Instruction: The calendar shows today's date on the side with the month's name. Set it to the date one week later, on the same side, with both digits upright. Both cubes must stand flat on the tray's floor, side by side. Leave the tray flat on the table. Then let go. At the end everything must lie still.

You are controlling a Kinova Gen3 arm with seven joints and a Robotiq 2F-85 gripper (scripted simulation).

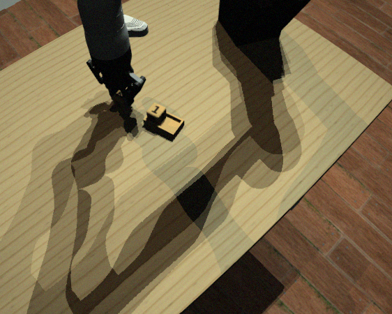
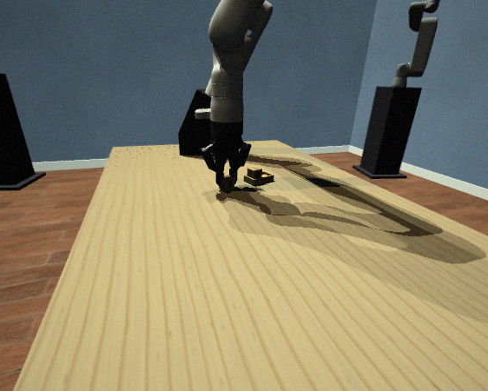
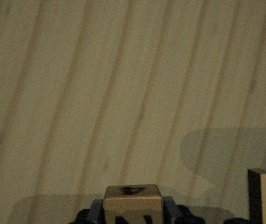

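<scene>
A pale wooden table (image 1: 74, 209) fills the view. At left the gripper (image 1: 127, 116) hangs low over it, clamped on one cube (image 3: 133, 204). Just to its right the tray (image 1: 171, 130) carries the other cube (image 1: 156, 112), showing 1 on top

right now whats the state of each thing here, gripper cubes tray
gripper: shut on the held cube, beside the tray
held cube: clamped between the fingers, outside the tray
cube marked 1: in the tray at the end nearer the gripper, 1 facing up
tray: flat on the table, other slot empty
table: bears the tray
</scene>
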